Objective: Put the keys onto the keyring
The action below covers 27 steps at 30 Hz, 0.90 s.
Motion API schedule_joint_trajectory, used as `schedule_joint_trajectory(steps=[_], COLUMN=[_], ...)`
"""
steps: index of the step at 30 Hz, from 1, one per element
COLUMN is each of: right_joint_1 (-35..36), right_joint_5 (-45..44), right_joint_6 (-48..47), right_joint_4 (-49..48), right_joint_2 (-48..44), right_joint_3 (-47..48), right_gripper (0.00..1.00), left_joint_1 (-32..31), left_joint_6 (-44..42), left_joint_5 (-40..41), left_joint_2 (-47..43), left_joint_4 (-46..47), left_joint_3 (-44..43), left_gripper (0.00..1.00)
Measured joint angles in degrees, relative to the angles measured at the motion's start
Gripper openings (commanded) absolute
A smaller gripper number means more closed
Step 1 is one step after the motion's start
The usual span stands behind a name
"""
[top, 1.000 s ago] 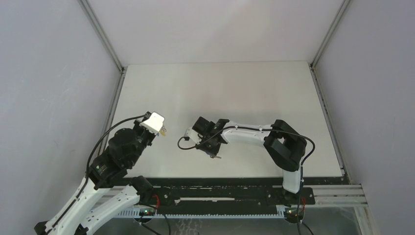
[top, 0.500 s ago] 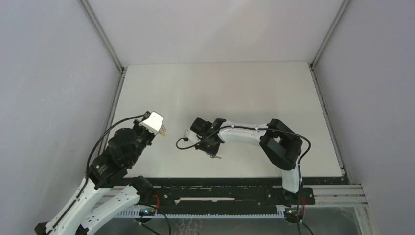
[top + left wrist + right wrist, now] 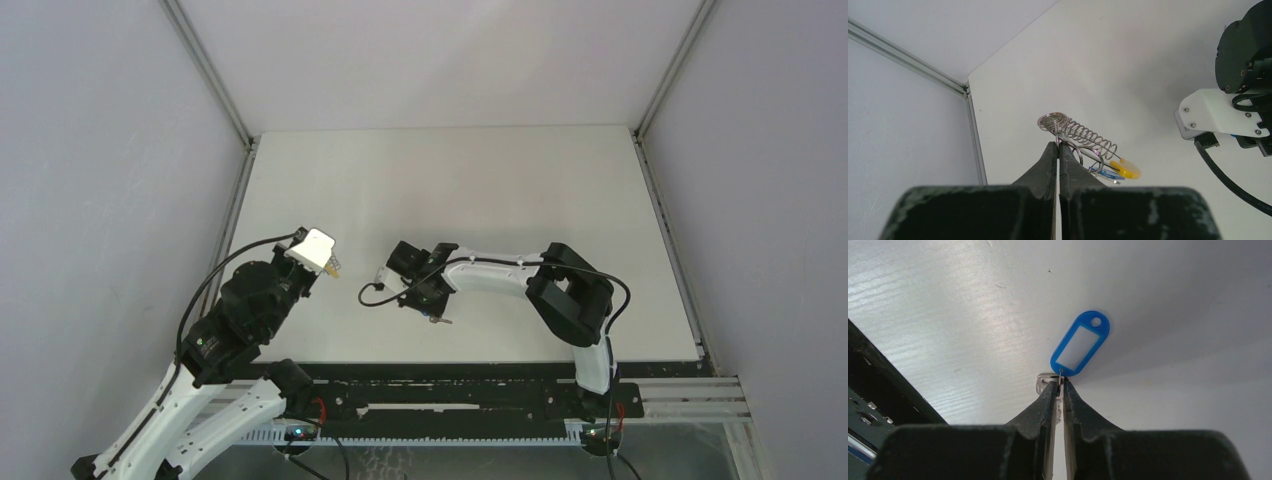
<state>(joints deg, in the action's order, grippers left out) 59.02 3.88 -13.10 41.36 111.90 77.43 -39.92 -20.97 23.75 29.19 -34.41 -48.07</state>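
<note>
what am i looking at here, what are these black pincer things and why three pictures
These are two robot arms bolted to a white table, the left arm and the right arm, each ending in a two-finger gripper. The wide picture comes from a fixed camera above and behind them. The other two come from wrist cameras, so the black pincers are each arm's own fingers. The left gripper is shut on a silvery coiled-wire keyring with a yellow end piece. The right gripper pinches the metal end of a blue oval plastic key tag with a white label, lying on the table.
</note>
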Motion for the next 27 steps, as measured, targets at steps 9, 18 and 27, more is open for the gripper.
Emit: schedule_joint_trajectory(steps=[9,18,27], right_joint_1=[0.22,0.42,-0.59], right_joint_5=[-0.66,-0.87,-0.61], right_joint_6=[-0.22,-0.96,-3.48], right_joint_4=[1.16,2.19,0.37], right_joint_2=[1.14,2.05,-5.29], right_joint_3=[1.51,2.86,-2.23], right_gripper=[0.05,0.0,0.0], left_joint_1=[0.48,0.83,0.92], left_joint_6=[0.0,0.0,0.0], left_joint_5=[-0.5,-1.46,-4.9], left_joint_2=[0.0,0.0,1.07], left_joint_4=[0.0,0.02,0.04], left_joint_3=[0.0,0.0,0.0], left_gripper=[0.0,0.0,0.0])
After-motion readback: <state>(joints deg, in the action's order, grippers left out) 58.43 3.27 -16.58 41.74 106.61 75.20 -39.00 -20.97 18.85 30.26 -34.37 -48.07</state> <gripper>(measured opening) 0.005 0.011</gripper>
